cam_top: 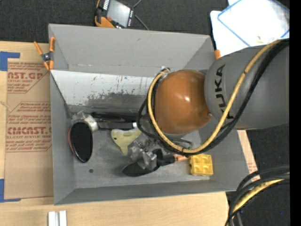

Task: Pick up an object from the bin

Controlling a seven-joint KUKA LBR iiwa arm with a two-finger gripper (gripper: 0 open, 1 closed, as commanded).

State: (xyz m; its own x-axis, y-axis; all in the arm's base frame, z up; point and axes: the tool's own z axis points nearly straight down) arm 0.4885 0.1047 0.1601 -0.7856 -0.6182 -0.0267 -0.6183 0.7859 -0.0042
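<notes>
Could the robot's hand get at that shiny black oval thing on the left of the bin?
Probably yes: the black oval lies uncovered on the bin floor, with bare floor between it and the hand.

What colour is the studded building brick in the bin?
The brick is yellow; camera view.

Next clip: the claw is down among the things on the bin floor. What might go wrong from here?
1. The claw sits right where a pale yellow piece and a black flat thing lie close together, so it may nudge or catch both.
2. The yellow studded brick lies near the arm's looping cable and could get pushed against the bin wall.
</notes>
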